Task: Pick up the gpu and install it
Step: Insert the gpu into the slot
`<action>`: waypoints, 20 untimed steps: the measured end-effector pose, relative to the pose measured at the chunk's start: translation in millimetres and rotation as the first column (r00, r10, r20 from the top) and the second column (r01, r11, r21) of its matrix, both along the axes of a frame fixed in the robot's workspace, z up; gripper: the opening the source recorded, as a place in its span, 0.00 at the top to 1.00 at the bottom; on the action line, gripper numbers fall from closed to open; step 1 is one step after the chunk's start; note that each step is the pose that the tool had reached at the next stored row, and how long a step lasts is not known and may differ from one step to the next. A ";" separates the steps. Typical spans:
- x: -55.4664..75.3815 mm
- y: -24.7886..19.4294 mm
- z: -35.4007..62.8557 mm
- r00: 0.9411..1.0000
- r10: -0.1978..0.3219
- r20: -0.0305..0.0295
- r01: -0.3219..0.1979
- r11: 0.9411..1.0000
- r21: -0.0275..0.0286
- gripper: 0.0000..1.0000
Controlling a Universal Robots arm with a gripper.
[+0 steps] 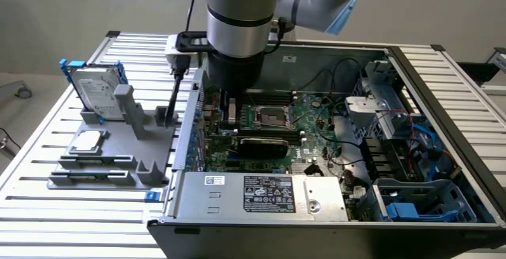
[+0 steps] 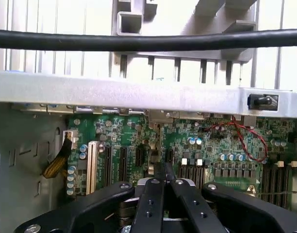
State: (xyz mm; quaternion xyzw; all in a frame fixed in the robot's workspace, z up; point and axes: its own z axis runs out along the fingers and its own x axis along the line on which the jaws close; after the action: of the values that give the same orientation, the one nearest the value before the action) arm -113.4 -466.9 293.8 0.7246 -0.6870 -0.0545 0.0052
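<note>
Found black two-finger gripper (image 2: 164,171) closed tight, nothing between the tips, low over green motherboard (image 1: 316,122) toward the exterior view's left. Noted thin black-faced gpu card (image 1: 263,146) standing on the board just nearer than the gripper, seemingly slotted. Judged straight, even downward pressure best for seating. Caught card in exterior view; dark expansion slots (image 2: 123,165) in wrist view.
</note>
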 end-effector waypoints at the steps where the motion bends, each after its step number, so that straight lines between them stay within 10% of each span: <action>1: -2.6 -0.4 0.0 1.000 0.000 0.000 0.000 1.000 0.000 0.89; 11: -18.8 -2.2 1.7 1.000 0.000 -0.002 0.000 1.000 -0.003 0.89; 20: -19.5 -7.7 7.0 1.000 -0.001 -0.009 0.000 1.000 -0.017 0.89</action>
State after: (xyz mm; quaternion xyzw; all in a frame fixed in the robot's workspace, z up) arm -132.8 -474.6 300.8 0.7241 -0.6876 -0.0517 0.0145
